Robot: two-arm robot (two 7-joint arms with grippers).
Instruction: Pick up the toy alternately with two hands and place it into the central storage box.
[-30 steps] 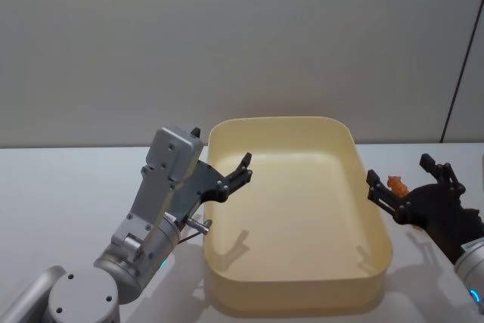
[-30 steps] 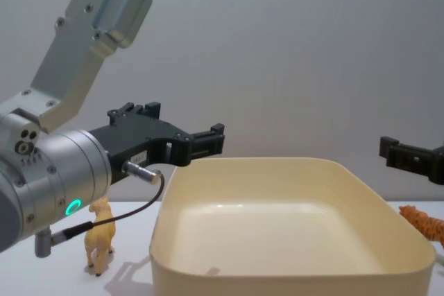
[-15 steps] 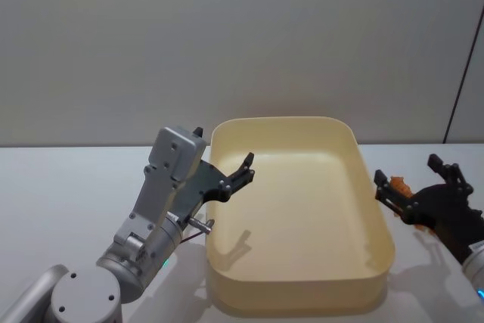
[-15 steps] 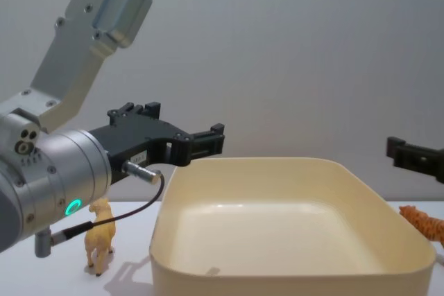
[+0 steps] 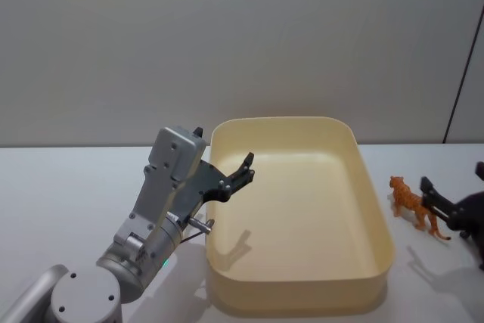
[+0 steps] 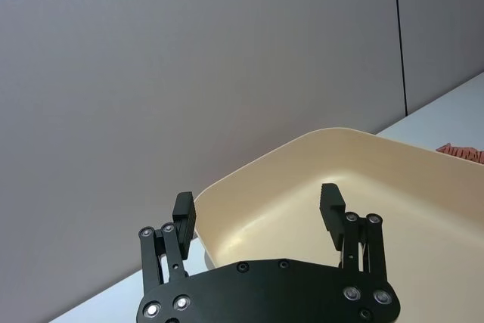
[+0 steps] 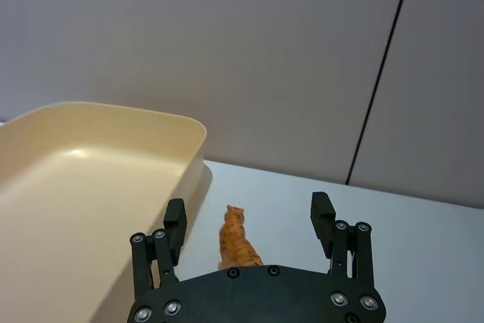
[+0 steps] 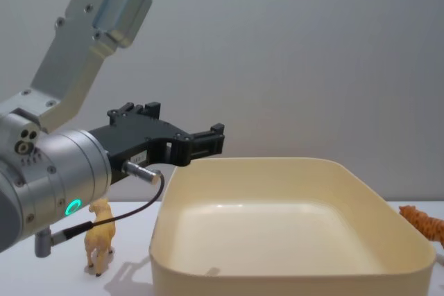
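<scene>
Nothing placed: central storage box [image 5: 281, 120] empty, tiger [image 5: 412, 203] and camel [image 8: 99, 240] on the desk [image 5: 60, 179]; my left gripper [image 6: 257, 202] and right gripper [image 7: 248, 212] spread wide, unladen.

Right gripper [image 5: 454, 175] cut by head view's edge — tiger [image 8: 422, 221] by chest view's.

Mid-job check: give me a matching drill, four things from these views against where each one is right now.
Things:
1. orange tiger toy
2. tan camel toy
3. left gripper
4. right gripper

Places:
A. open, above the left edge of the storage box
B. standing on the table, left of the box
C. open, right of the box, close to the tiger, holding nothing
D. standing on the table, right of the box

Pairs: 1-D, 2-B, 3-A, 4-C
</scene>
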